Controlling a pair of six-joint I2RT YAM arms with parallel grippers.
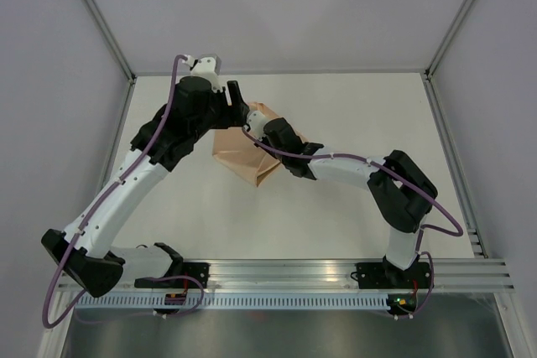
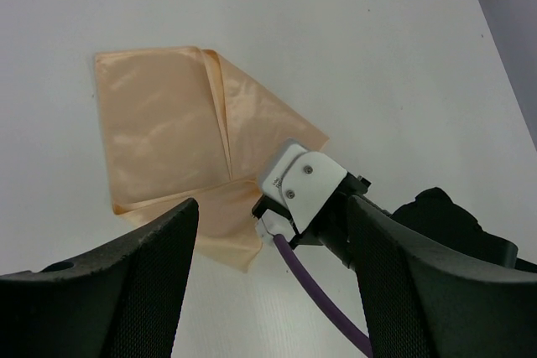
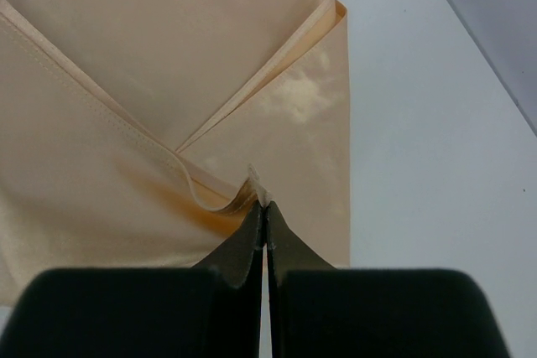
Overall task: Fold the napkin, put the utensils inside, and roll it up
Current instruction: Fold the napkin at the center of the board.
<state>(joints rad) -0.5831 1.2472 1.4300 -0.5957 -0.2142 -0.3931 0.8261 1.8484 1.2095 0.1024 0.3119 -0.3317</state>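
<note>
Napkin (image 1: 242, 157) folded in loose overlapping layers, partly lifted off white tabletop (image 1: 336, 224). Right claw (image 3: 263, 207) shut tight, pinching a fold at napkin's edge, small tip of cloth poking up between its fingertips. Left claw (image 2: 268, 232) wide open, holding nothing, hovering above napkin, clear of it
</note>
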